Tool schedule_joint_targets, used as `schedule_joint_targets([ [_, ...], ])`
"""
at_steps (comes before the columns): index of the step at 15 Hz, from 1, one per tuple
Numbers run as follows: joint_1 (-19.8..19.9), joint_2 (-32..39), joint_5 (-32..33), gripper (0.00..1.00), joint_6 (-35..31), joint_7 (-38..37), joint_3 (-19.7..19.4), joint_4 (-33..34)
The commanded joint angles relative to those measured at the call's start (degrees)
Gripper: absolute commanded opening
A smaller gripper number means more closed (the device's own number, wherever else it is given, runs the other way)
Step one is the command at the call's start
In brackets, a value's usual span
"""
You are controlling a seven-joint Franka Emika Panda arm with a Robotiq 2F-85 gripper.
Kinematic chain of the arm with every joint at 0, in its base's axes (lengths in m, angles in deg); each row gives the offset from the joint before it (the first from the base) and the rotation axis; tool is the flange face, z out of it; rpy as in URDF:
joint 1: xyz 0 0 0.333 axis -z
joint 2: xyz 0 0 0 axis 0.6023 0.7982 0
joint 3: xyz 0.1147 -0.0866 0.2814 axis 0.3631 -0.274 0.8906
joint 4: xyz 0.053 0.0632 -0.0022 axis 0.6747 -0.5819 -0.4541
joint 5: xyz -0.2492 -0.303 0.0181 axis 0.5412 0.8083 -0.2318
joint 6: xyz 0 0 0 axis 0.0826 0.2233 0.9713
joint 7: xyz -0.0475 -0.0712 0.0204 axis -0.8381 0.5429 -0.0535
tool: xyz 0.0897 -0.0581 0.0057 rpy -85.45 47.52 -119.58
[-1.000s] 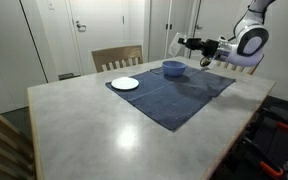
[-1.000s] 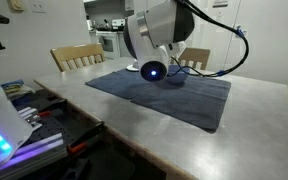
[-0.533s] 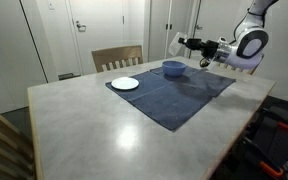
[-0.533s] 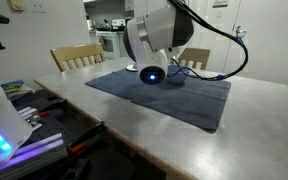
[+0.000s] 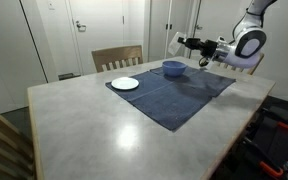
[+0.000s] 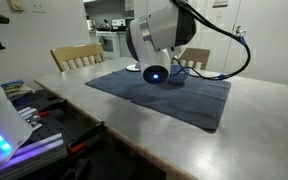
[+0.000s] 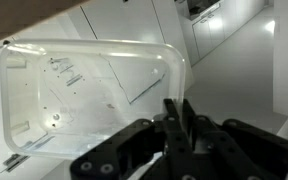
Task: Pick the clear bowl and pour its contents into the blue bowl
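- Grip: the gripper (image 5: 188,43) is clenched on the clear bowl (image 7: 84,95). In the wrist view the fingers (image 7: 172,115) meet on its wall close to one rounded corner.
- Position of held item: the clear bowl is off the table (image 5: 84,130), carried in the air over the table. In the first exterior view it shows as a faint see-through box beside the gripper.
- Attitude: in the wrist view I look flat through its base at cabinets and a wall. I judge it is tipped well onto its side. Its long axis runs across that view, sideways from the fingers.
- Contents: I see only a few small specks inside and cannot say whether anything remains to pour.
- Target: the blue bowl (image 5: 172,68) stands upright at the far edge of the dark cloth mat (image 5: 179,95).
- Governing relation: the blue bowl lies below the gripper and slightly toward the table's far edge. I judge the clear bowl's lowered lip must hang over the blue rim, not over the cloth.
- Other item: a white plate (image 5: 125,83) sits at a side corner of the mat, well apart from the blue bowl.
- Risk, as I judge it: a corner pinch on a thin wall may let the bowl swing.
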Motion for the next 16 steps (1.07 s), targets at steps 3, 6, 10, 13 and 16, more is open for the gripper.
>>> schedule_joint_targets([
  [3, -1.3, -2.5, -0.3, 0.02, -6.7, -2.6, -0.6, 0.8],
  [6, -2.4, -4.4, 0.3, 0.02, -12.1, -4.3, -0.5, 0.8],
  [10, -4.7, -7.9, 1.7, 0.02, -22.8, -9.0, -0.1, 1.6],
  [13, -6.6, -10.4, 4.1, 0.02, -31.0, -13.3, 0.5, 2.7],
  [16, -8.7, -12.9, 7.6, 0.02, -41.2, -19.7, 1.7, 4.4],
])
